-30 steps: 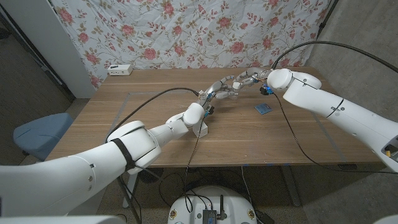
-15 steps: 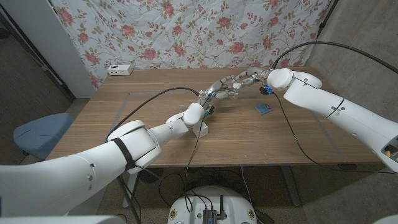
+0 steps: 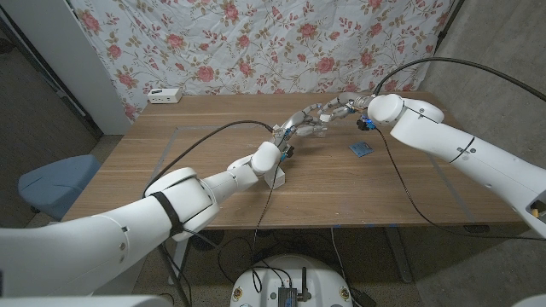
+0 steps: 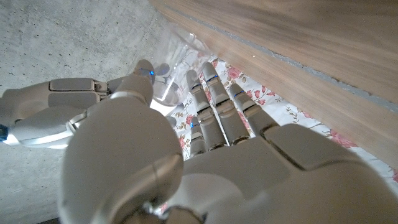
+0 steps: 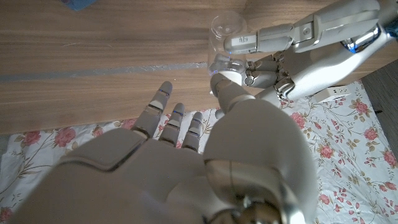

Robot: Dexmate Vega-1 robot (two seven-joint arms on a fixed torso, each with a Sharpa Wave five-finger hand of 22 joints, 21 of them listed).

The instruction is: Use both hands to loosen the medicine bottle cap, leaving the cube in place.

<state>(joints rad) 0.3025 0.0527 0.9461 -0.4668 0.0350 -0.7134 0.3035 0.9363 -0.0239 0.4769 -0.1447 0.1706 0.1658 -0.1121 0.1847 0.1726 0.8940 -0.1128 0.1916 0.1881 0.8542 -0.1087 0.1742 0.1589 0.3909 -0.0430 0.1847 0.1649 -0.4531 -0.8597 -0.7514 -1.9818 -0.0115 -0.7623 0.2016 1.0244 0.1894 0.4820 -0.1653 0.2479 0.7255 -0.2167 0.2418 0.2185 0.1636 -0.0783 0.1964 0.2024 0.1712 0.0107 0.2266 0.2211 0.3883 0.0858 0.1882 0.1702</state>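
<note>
A: Nearest along the table (image 3: 213, 170), the left arm reaches far out, and its left hand (image 3: 294, 130) meets the right hand (image 3: 334, 107) above the wood, toward the far side. Between them sits the medicine bottle (image 5: 225, 31), a clear plastic one, seen best from the right wrist.

B: Does the left hand have it?

A: It appears so: the left hand's fingers (image 5: 267, 36) lie along the bottle's side and clasp it. The right hand's thumb (image 5: 225, 87) presses at one end, seemingly the cap, while its other fingers (image 5: 171, 121) stay spread, off the bottle. So it touches, but whether it truly pinches the cap cannot be told.

B: Then what would make the twist go well?

A: Probably the right hand should bring a finger opposite that thumb before turning, and the left should hold the body firm so only the cap rotates.

B: And the blue square?

A: The blue square (image 3: 361, 149) lies on the table just beside the right forearm, nearer than the hands. The elbow ought to stay high there.
</note>
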